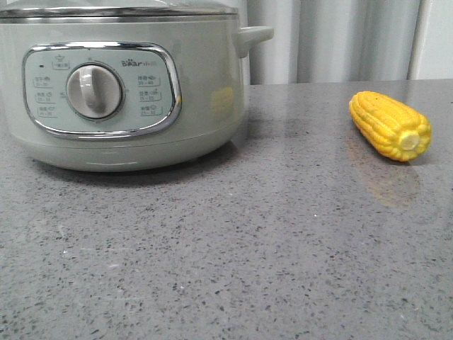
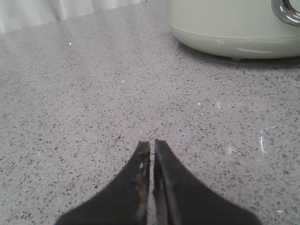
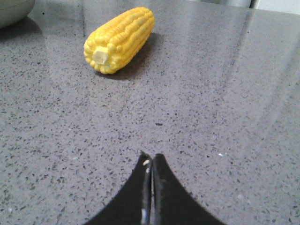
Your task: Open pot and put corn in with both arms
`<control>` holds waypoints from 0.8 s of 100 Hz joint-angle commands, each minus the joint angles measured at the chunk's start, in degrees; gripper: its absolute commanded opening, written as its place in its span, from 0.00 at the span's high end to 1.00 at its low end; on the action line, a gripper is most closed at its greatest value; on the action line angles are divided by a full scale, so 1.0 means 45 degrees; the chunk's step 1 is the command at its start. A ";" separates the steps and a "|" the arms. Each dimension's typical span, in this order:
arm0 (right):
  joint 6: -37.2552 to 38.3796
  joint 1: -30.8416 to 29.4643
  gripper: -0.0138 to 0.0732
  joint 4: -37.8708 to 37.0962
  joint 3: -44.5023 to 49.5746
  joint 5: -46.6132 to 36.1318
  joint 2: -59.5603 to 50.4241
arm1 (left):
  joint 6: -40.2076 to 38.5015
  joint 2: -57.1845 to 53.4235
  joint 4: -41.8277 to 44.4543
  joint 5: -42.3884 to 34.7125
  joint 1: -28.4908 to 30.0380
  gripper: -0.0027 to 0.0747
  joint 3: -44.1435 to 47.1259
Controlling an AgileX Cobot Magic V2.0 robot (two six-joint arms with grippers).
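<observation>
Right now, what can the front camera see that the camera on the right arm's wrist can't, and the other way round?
Only the front view shows the pot's control panel with its grey dial, its side handle and the steel rim. Only the right wrist view shows the right pincer, its tips closed together and holding nothing. Both show the corn lying on the speckled grey table, apart from the pot; the wrist view catches just a corner of the pot.

The pot (image 1: 120, 92) runs off the front view's top and left edges, its lid unseen; ahead of the left gripper (image 2: 152, 147) only its lower body and a corner of the panel's frame show, and its panel labels are unreadably small
</observation>
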 commanded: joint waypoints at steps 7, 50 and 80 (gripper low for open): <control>-0.0101 -0.0049 0.93 -0.0195 0.0314 -0.1499 -0.0224 | -0.0117 -0.0423 -0.0046 -0.0409 0.0062 0.99 0.0328; -0.0101 -0.0049 0.93 0.1364 0.0314 -0.2824 -0.0224 | -0.0117 -0.0423 -0.0046 -0.0463 0.0062 0.99 0.0328; -0.0101 -0.0049 0.93 0.1711 0.0314 -0.3137 -0.0224 | -0.0117 -0.0423 -0.0024 -0.0734 0.0062 0.99 0.0328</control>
